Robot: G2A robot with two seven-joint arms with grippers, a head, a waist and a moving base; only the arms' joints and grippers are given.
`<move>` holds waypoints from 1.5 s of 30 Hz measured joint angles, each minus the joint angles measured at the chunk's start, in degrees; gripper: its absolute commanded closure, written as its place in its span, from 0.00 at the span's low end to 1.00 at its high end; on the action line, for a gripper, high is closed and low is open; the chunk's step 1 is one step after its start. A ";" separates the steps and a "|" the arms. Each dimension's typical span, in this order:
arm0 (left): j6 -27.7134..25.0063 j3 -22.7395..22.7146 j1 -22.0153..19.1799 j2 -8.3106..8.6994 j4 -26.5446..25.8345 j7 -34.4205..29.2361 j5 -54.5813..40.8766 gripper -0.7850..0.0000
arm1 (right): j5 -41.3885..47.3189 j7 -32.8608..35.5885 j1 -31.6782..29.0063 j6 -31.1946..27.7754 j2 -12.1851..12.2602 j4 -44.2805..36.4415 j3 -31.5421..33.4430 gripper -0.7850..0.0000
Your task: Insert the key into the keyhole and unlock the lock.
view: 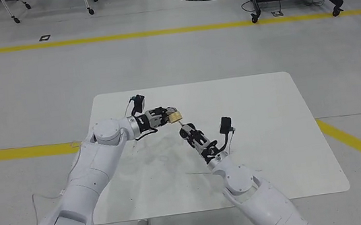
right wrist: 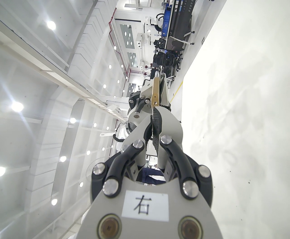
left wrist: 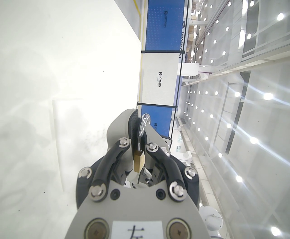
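Bright overhead light. Ceiling lamps (left wrist: 268, 96) flare in long streaks to one side of the fingers (left wrist: 116, 133); table (left wrist: 68, 56) glares white on the other.

Whether the key (left wrist: 144, 123) enters the lock (left wrist: 138, 161) cannot be told.

Over the white table (view: 275, 168) — nearer its far edge than its near one — the left gripper (view: 167, 116) clasps a lock (view: 175, 116) (small, brass); the right gripper (view: 185, 131) points at it, just beside.
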 measured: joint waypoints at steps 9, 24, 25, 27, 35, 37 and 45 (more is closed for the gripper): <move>-0.12 -0.37 0.26 -0.14 -0.43 -0.10 0.64 1.00 | -0.86 -2.12 1.34 -1.09 -0.95 2.58 -0.64 1.00; -0.27 -0.86 0.75 -0.23 -1.45 0.03 2.56 1.00 | -6.33 -5.29 2.62 -0.73 -2.28 4.61 -2.06 1.00; -0.37 -0.79 0.75 -0.25 -1.56 0.04 2.93 1.00 | -6.55 -5.46 2.75 -0.63 -2.37 4.76 -2.01 1.00; -0.46 -0.70 0.72 -0.28 -1.64 0.18 3.49 1.00 | -6.95 -5.81 2.89 -0.50 -2.49 4.93 -1.96 1.00; -0.99 -1.06 0.65 -0.32 -1.57 0.91 4.71 1.00 | -8.07 -6.59 3.12 -0.16 -3.03 4.76 -1.70 0.00; -1.07 -1.56 0.63 -0.23 -1.31 1.41 4.65 1.00 | -8.10 -6.54 2.83 -0.34 -3.09 4.25 -1.48 0.00; -0.99 -3.23 0.94 0.17 -1.10 1.80 4.33 1.00 | -8.89 -7.20 2.15 -0.58 -3.06 3.01 -0.70 0.00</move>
